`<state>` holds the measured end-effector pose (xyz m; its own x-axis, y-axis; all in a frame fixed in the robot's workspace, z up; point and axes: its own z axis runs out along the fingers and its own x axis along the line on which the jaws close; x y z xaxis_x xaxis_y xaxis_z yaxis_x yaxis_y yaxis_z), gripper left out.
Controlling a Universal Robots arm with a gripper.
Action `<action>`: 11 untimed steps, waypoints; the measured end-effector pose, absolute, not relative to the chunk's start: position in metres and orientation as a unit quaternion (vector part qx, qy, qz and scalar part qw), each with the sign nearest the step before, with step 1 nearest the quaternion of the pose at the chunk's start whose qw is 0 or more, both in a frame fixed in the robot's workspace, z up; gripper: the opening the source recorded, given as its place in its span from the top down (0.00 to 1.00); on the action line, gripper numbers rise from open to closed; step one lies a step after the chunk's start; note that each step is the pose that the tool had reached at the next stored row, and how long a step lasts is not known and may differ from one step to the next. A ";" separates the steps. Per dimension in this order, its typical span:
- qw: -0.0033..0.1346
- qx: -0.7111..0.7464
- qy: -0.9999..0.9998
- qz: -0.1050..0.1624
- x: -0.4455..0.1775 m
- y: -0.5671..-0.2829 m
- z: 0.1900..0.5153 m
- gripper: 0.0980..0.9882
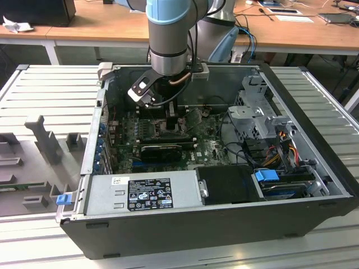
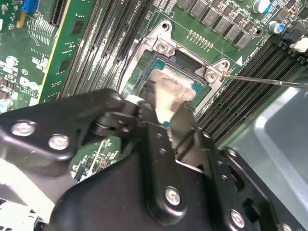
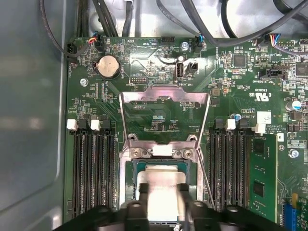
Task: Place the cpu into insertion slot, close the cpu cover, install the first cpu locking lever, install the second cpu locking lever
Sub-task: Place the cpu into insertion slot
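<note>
One cpu point(image 3: 161, 179), one insertion slot point(image 3: 130, 174), one cpu cover point(image 3: 163, 93). Claw point(image 3: 162, 193) closing on cpu's opposite edges. The cpu is square, lying flat, top up, between claw tips inside insertion slot. The cpu cover is hinged open just past the tips.

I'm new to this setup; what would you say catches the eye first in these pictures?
The blue-grey robot arm reaching down into the open computer case in the exterior view stands out first. In the first wrist view, the gripper sits right over the silvery cpu, with the cpu cover flipped open beside it.
</note>
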<state>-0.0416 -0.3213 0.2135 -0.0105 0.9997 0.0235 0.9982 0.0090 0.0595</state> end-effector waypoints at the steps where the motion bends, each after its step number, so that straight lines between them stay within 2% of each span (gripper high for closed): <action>1: 0.013 0.703 0.710 0.029 -0.042 -0.321 0.214 0.72; 5: 0.013 0.703 0.710 0.030 -0.042 -0.321 0.215 0.99; 11: 0.013 0.703 0.710 0.030 -0.042 -0.321 0.217 0.99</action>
<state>-0.0416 -0.3213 0.2166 -0.0104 0.9997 0.0237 0.9982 0.0089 0.0596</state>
